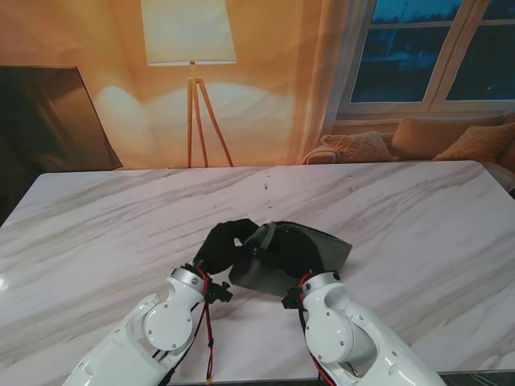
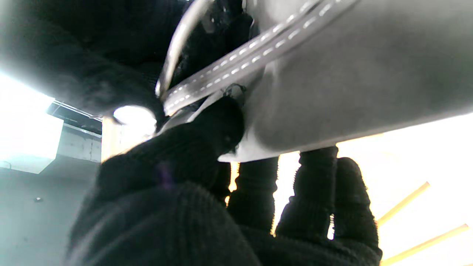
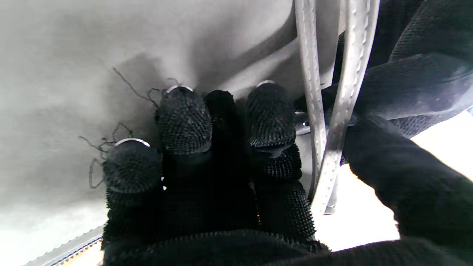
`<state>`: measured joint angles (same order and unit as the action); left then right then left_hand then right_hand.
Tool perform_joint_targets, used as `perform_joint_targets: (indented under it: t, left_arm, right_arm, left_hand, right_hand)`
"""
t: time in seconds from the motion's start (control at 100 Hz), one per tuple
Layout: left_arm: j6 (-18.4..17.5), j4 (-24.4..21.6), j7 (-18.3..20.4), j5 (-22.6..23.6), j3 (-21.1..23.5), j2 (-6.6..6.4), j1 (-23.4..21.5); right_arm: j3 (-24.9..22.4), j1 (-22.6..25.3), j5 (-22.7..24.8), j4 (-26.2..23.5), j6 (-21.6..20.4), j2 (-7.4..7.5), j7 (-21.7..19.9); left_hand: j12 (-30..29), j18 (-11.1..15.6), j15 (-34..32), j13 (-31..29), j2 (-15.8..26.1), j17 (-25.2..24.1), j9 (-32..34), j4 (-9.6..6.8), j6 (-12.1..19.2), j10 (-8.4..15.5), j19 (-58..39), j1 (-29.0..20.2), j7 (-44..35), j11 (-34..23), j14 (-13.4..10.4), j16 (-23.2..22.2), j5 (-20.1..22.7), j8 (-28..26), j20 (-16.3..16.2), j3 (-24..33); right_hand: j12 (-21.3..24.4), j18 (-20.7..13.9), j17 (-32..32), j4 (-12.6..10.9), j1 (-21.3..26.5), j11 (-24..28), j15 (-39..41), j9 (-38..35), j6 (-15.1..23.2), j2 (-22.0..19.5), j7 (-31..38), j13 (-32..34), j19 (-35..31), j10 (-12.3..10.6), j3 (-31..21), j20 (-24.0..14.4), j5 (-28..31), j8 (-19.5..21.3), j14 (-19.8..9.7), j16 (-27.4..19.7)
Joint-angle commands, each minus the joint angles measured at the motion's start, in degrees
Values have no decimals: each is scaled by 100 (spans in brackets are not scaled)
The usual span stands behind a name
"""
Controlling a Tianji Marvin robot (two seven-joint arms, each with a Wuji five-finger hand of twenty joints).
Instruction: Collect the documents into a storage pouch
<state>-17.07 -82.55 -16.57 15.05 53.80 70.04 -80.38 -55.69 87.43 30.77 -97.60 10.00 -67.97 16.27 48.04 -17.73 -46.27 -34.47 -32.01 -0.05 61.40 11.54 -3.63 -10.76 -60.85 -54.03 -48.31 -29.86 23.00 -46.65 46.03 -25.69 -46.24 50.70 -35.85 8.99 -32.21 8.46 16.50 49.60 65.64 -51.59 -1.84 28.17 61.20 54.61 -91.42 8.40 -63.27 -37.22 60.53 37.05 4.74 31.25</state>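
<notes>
Held up crosswise just ahead of both wrists, the dark grey soft fabric pouch (image 1: 294,256) runs its long axis left to right above the white marbled worktop (image 1: 418,217). My left hand (image 1: 224,244) pinches its zipper-edged mouth; my right hand (image 3: 207,155) presses fingertips into its fabric. No documents visible.
</notes>
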Motion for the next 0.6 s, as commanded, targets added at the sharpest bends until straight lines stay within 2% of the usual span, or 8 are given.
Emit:
perform_joint_targets:
  t: [0.0,0.11,0.25,0.44,0.46,0.59]
  left_arm:
    - [-15,-104,78,-12,-14,45,-34]
    - [25,-140,86,-47,-3,46,-49]
    - [60,-180,85,-56,23,44,-72]
    - [143,-198,71,-63,89,44,-88]
    - [152,-201,68,-66,96,44,-90]
    - [213,-230,50,-110,156,50,-108]
  right_arm:
    - [-21,24,49,39,64,-21,-47]
    - [-54,40,126,32,53,-13,-16]
    - [-128,101,226,-7,-8,0,40]
    - [-274,221,261,-99,-159,0,154]
    - [-290,234,274,-112,-176,4,155]
    - [-391,305,364,-175,-309,32,154]
  left_hand:
    - [14,95,-74,-199,-24,-20,364,179,871,264,-218,-38,-755,59,-104,-8,412,-223,40,267]
    - [12,95,-77,-202,-26,-20,367,182,873,262,-219,-39,-759,53,-102,-8,415,-220,41,276]
    - [9,95,-79,-205,-22,-20,361,184,871,259,-220,-38,-758,50,-108,-7,414,-217,42,283]
    - [8,95,-74,-198,-18,-20,360,190,880,257,-220,-37,-762,44,-107,-4,410,-224,43,280]
    - [8,95,-71,-192,-9,-20,356,191,875,251,-220,-36,-764,44,-108,-3,413,-226,43,279]
    - [52,116,-66,-158,29,-43,312,202,850,241,-195,-81,-789,13,-107,-6,382,-277,56,240]
  right_hand:
    - [37,-41,-59,436,349,-27,106,-37,253,280,15,127,-359,108,-293,106,-350,-449,-126,-44]
    - [53,-80,-89,740,933,-3,110,37,342,476,17,146,-374,95,-330,120,-775,-851,-178,-47]
    - [57,-141,-184,906,1736,74,142,-42,459,579,-123,235,-422,104,-420,146,-1134,-1244,-257,-49]
    - [81,-178,-243,814,2652,42,126,-155,587,709,-63,279,-437,98,-502,193,-1189,-1252,-350,-82]
    - [71,-178,-243,784,2825,20,104,-172,609,709,-45,286,-442,75,-488,203,-1199,-1250,-328,-207]
    - [59,-188,-249,709,3123,4,123,-182,655,751,-35,283,-430,-1,-533,223,-1097,-1197,-322,-455]
